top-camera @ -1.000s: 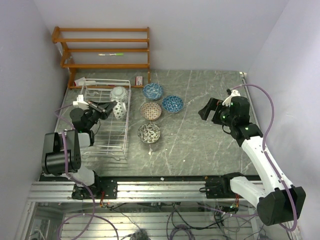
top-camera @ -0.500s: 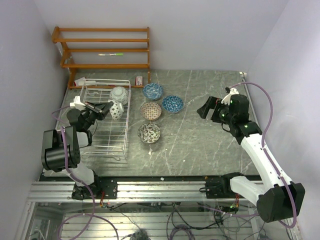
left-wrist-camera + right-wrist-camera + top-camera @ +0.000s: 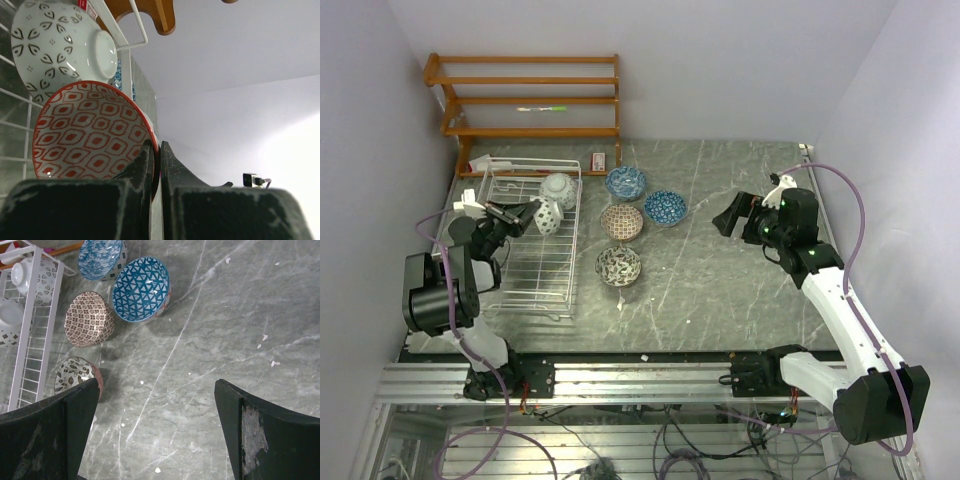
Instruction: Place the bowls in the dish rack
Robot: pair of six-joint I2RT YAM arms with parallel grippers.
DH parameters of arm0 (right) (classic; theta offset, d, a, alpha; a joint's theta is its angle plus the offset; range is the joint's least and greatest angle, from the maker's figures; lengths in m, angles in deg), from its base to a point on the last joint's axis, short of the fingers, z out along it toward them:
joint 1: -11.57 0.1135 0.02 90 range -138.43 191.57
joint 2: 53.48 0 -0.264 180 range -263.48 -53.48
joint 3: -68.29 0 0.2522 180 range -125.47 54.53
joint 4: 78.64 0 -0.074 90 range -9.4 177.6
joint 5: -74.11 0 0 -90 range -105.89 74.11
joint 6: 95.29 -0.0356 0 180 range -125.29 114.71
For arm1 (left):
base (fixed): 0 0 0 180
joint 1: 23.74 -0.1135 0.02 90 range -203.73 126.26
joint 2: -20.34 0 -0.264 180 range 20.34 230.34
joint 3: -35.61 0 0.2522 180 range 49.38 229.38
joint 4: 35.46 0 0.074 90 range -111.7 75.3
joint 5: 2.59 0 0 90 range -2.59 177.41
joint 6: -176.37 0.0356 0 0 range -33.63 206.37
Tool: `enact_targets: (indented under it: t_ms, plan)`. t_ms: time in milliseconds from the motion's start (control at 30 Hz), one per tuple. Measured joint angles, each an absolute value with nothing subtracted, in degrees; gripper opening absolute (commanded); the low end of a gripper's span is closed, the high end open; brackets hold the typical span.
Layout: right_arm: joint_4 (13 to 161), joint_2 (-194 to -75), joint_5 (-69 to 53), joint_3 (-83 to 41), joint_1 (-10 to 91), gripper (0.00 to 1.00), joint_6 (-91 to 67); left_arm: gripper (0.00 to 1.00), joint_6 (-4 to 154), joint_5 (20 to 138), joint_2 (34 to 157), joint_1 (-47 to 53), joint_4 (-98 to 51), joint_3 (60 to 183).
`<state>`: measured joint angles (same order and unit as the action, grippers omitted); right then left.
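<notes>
Two bowls are at the white wire dish rack: my left pincer pinches the red-patterned bowl by its rim, just beside the leaf-patterned bowl near the far edge. My right pincer hangs spread over bare counter, well right of the blue triangle-patterned bowl.

Robot lab cell, bare pale walls, aluminium mounting rail, loose cables

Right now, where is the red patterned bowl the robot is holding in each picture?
Top external: round red-patterned ceramic bowl at left-centre, in the left tool, over the white wire rack.
Left wrist: centre-left, pinched at its rim.
Right wrist: left edge, pale outside only.
Shared landmark: pale leaf-patterned bowl beside it.
</notes>
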<state>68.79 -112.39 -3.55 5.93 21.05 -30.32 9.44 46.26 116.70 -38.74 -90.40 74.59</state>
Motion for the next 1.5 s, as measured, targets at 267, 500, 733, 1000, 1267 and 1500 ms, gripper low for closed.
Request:
enact_targets:
  t_ms: [267,500,733,1000,1267,1500]
  plan:
    - [69.4,-112.39,-3.24,6.44,21.05,1.0,-30.32,0.22,8.33,46.61,126.82,-39.79,-104.65,76.64]
    - [69.75,-112.46,-3.18,6.44,21.05,1.0,-30.35,0.31,9.9,47.81,124.94,-40.14,-103.74,75.27]
    - [70.21,-112.9,-2.83,6.44,21.05,1.0,-30.35,0.38,15.3,49.78,116.5,-41.1,-88.7,74.59]
    - [70.34,-113.27,-2.13,6.44,21.0,1.0,-30.35,0.43,23.3,52.23,114.66,-41.58,-69.79,74.37]
    - [70.59,-113.25,-1.87,6.44,21.0,1.0,-30.37,0.56,26.21,54.13,110.32,-41.69,-60.98,74.28]
    - [70.61,-113.12,-1.69,6.44,21.0,1.0,-30.39,0.82,29.42,56.56,95.87,-41.73,-42.69,75.33]
